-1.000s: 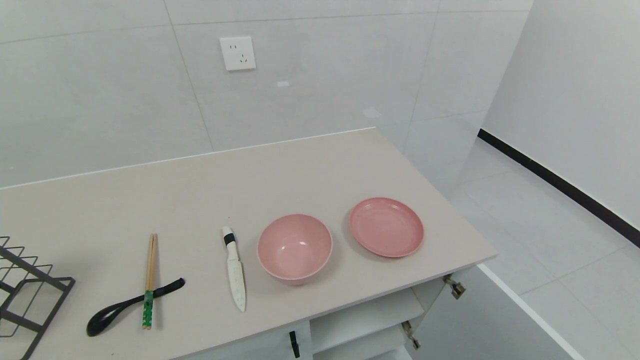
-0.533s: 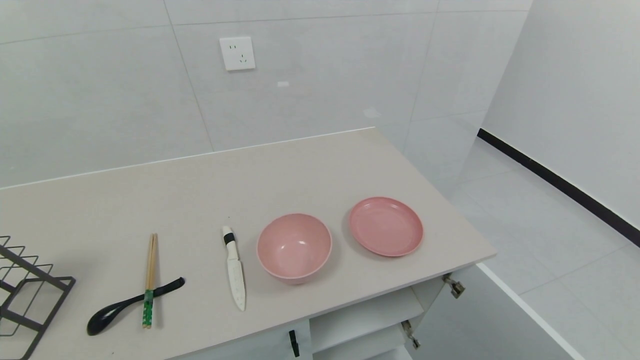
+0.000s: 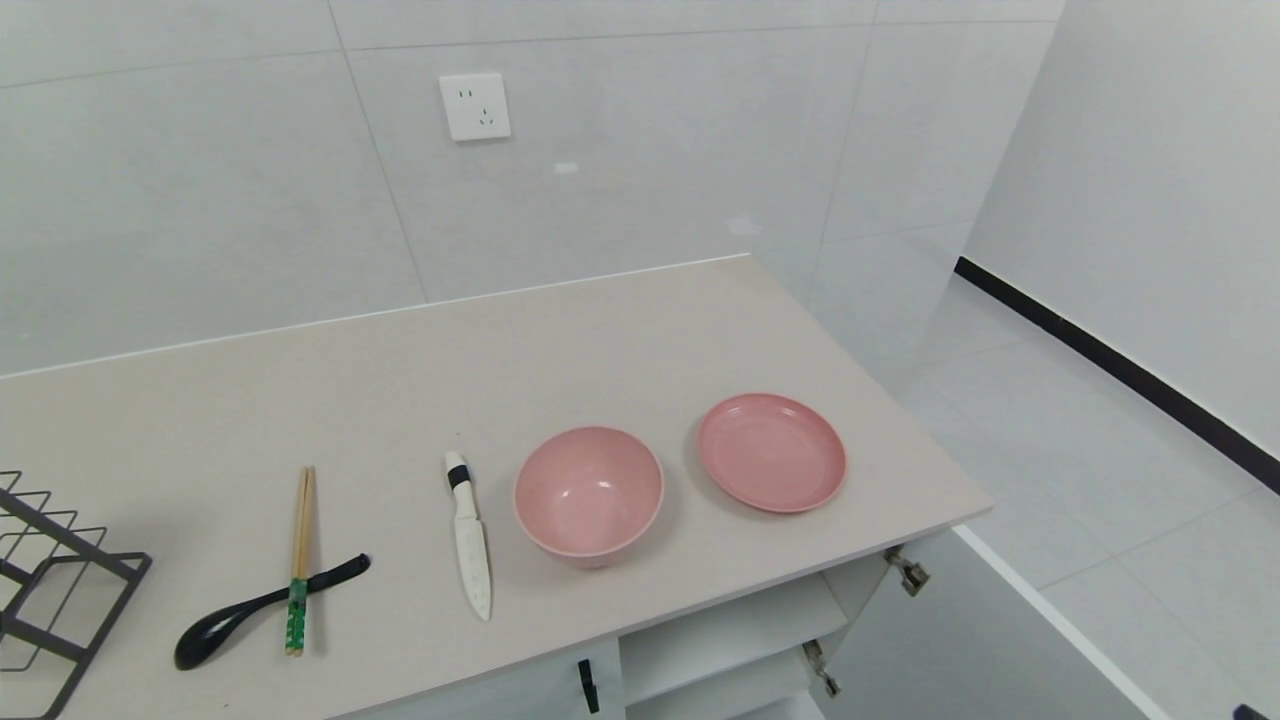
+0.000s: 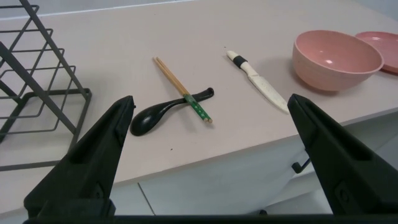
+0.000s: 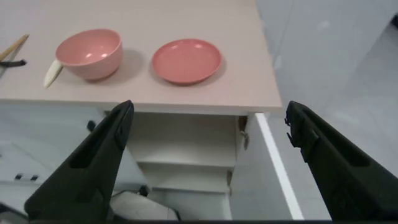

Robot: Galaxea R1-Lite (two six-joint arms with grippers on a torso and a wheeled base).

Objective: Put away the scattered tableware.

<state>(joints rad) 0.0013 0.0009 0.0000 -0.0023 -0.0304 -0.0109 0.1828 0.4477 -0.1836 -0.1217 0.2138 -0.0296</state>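
Note:
On the beige counter [image 3: 600, 340] a pink bowl [image 3: 588, 492] sits next to a pink plate [image 3: 772, 452] at the right end. To the bowl's left lies a white knife [image 3: 468, 535]. Farther left, wooden chopsticks [image 3: 299, 560] rest across a black spoon [image 3: 260, 610]. My left gripper [image 4: 208, 149] hangs open in front of the counter's front edge, facing the spoon [image 4: 168, 112] and chopsticks [image 4: 183, 90], holding nothing. My right gripper [image 5: 211, 162] is open and empty, out in front of the cabinet, looking at the bowl [image 5: 88, 53] and plate [image 5: 186, 60].
A black wire dish rack [image 3: 50, 580] stands at the counter's left end. Below the bowl and plate the cabinet is open, showing a white shelf [image 3: 730, 630]; its door [image 3: 1050, 620] swings out to the right. A tiled wall with a socket [image 3: 475, 105] backs the counter.
The tableware lies as before. A small dark tip has come into the bottom right corner of the head view.

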